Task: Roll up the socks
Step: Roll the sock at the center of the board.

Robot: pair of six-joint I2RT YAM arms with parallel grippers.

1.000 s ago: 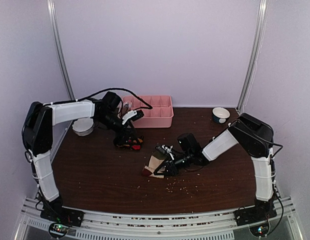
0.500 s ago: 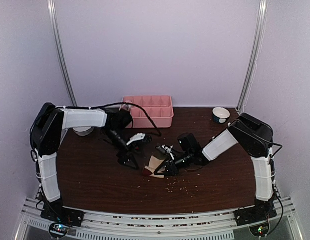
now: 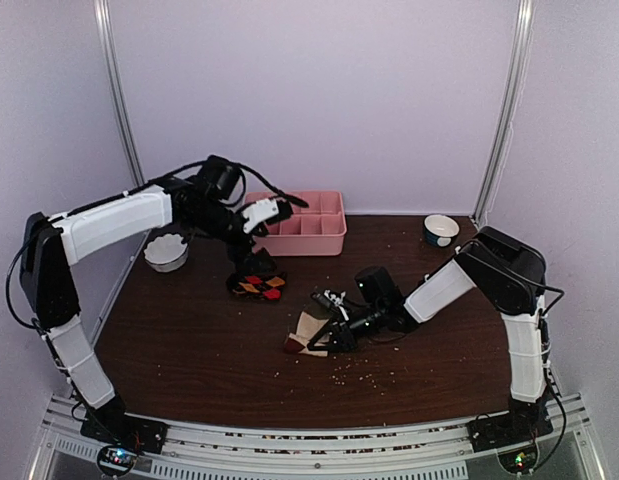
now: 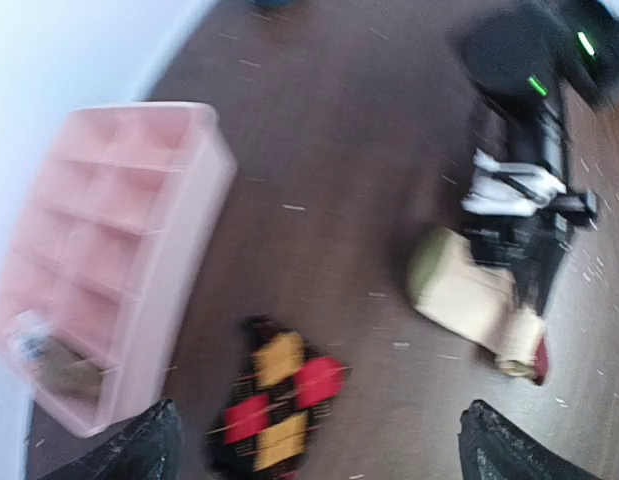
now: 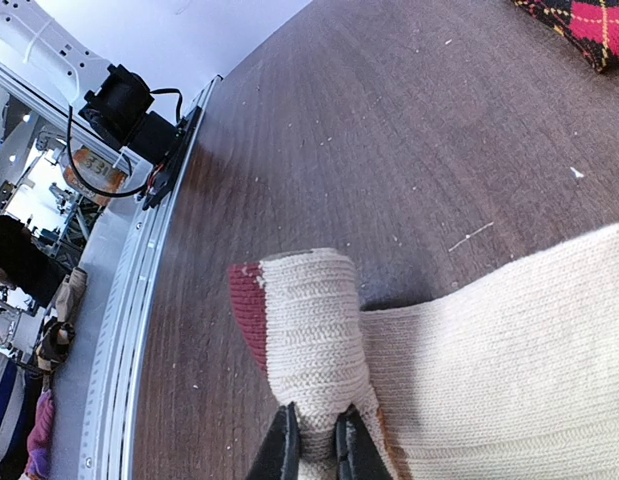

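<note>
The right gripper's fingers (image 5: 281, 448) stand nearly together, pinching the rolled-over end of the cream sock (image 5: 469, 350). That end is folded back into a thick roll with a dark red patch on its edge. The rest of the sock lies flat on the brown table (image 5: 389, 130), spreading toward 3 o'clock in the wrist view. From overhead, the right gripper (image 3: 329, 335) sits low near the table's middle, with the cream sock (image 3: 309, 328) at its 9 o'clock.

The left gripper's fingers (image 4: 139, 450) are spread wide with nothing between them. The left gripper (image 3: 269, 212) is raised above the surface, in front of the pink tray (image 3: 329, 240). Below it, the black sock (image 4: 274, 405) with red and orange diamond patches lies bunched on the table, at about 10 o'clock from the cream sock and well apart from it. The tray stands at about 1 o'clock from the black sock, against the far edge. A white bowl (image 3: 166, 252) sits at 10 o'clock from the black sock, and a small bowl (image 3: 441, 230) at 2 o'clock from the right gripper. Pale crumbs (image 3: 354, 378) are scattered at 5 o'clock from the cream sock.
</note>
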